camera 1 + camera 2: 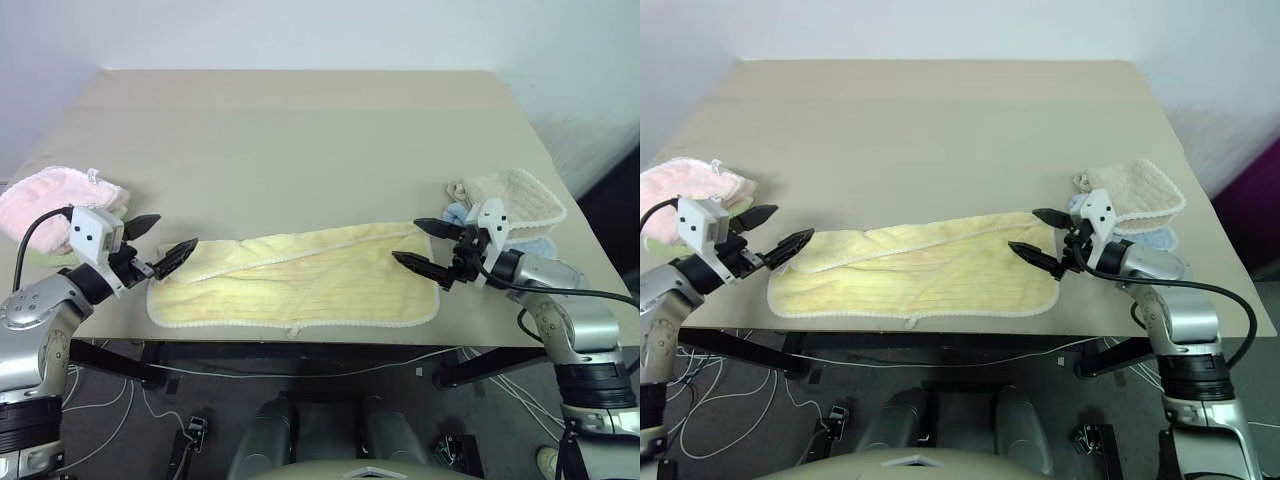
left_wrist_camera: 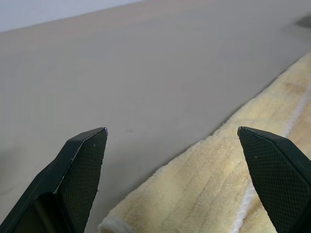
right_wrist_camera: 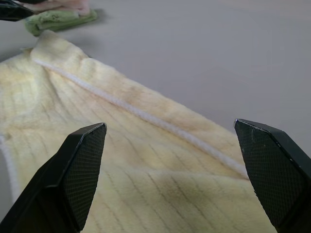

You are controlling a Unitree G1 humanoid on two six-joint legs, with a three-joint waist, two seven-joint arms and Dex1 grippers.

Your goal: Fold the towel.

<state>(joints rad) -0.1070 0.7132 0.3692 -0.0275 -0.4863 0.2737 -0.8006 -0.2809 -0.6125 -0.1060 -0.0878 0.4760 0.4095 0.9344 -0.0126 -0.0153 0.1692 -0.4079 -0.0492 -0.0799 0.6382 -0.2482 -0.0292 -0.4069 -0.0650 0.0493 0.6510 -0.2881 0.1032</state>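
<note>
Tan table [image 1: 300, 140]: yellow towel [image 1: 300, 285] folded lengthwise; L hand [image 1: 160, 243] & R hand [image 1: 428, 246] released at ends.

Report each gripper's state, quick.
Left gripper: open, empty, at the left end of the pale yellow terry towel.
Right gripper: open, empty, at its right end.

Count on the table [image 1: 300, 130]: 1 pale yellow towel [image 1: 300, 285], spread along the near edge. 1 pink fluffy towel [image 1: 45, 205] at the left edge, with 1 green cloth [image 3: 58, 20] under it. 1 beige towel [image 1: 510, 200] at the right edge, on top of 1 light blue cloth [image 1: 1145, 238]. That makes 5 textiles total. 2 grippers: left gripper [image 1: 160, 243], right gripper [image 1: 425, 245], each with 2 black fingers, spread apart. 1 table.
</note>
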